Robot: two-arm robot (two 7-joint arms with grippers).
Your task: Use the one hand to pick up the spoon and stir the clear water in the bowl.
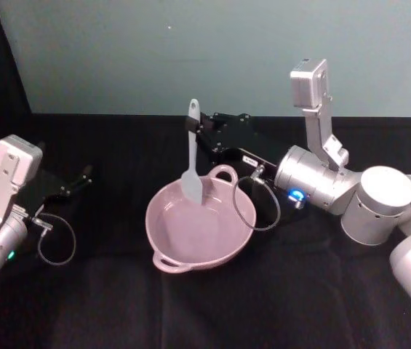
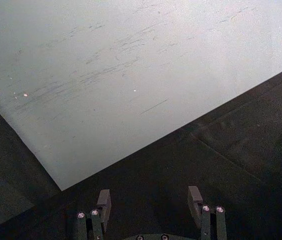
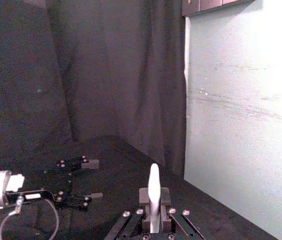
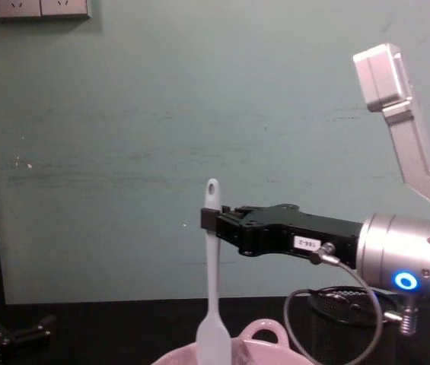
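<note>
The jaws of the right gripper (image 4: 213, 220) were pinching the spoon (image 4: 213, 281) high on its handle. The spoon stood upright, with its head down inside the far side of the bowl (image 1: 190, 233). The right arm reached in level from the bowl's right. The left gripper (image 1: 81, 178), jaws spread, was parked well to the bowl's left.

Below the right gripper (image 4: 208, 220), the chest view's bottom edge is cutting off the pink bowl (image 4: 264, 325) and the flat head of the spoon (image 4: 211, 266). Just behind that gripper's cable (image 4: 288, 312), a black wire-mesh cup (image 4: 348, 308) is hiding partly.
</note>
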